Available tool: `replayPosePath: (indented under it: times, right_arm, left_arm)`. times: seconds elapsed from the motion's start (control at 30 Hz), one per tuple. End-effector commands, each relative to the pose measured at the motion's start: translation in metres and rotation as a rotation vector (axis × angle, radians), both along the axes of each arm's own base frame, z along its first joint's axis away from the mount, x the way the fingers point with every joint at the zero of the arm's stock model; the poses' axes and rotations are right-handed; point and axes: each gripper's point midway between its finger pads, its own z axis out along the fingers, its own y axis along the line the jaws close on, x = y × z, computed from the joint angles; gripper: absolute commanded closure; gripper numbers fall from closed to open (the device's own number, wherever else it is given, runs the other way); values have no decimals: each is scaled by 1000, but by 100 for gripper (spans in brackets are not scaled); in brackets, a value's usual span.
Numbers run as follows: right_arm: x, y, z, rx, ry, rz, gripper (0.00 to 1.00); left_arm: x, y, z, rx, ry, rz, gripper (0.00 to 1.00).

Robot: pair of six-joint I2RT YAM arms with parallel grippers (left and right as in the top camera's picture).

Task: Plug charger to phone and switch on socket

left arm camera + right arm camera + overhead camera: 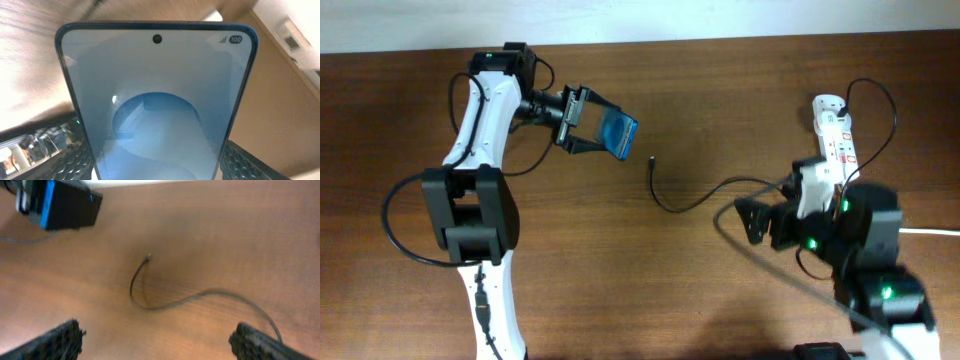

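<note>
My left gripper (595,128) is shut on the phone (618,133) and holds it above the table, at the back left. In the left wrist view the phone's blue screen (157,100) fills the frame between the fingers. The charger (690,200), a thin black cable, lies on the table in the middle, its small plug tip (651,158) pointing toward the phone. It also shows in the right wrist view (145,300). My right gripper (752,222) is open and empty, to the right of the cable's loop. The socket (834,135), a white power strip, lies at the back right.
A thick white cord (930,232) runs off the right edge. The robots' black cables loop beside both arms. The brown table (720,90) ends at a pale wall at the back.
</note>
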Motion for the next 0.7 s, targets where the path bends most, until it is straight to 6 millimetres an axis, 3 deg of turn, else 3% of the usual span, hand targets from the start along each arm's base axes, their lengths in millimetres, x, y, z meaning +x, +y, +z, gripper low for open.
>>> replayPosePath:
  times: [0.0,0.2,0.33,0.4,0.53,0.67]
  right_arm:
    - [12,6,25,18,116,24,2]
    - [27,5,34,9,430,19,2]
    - [59,2,32,-10,406,0,2]
    - [64,4,24,2,429,7,2]
    - [78,30,28,127,414,107,1]
    - [99,54,2,170,506,37,15]
  left_arm:
    - [8,27,-12,145,-50,15,100]
    - [13,53,-17,175,-46,59,100]
    - [15,61,-17,176,-41,77,100]
    - [16,67,-17,176,-40,90,100]
    - [19,80,-17,177,-37,119,100]
    - [21,87,-16,173,-55,123,100]
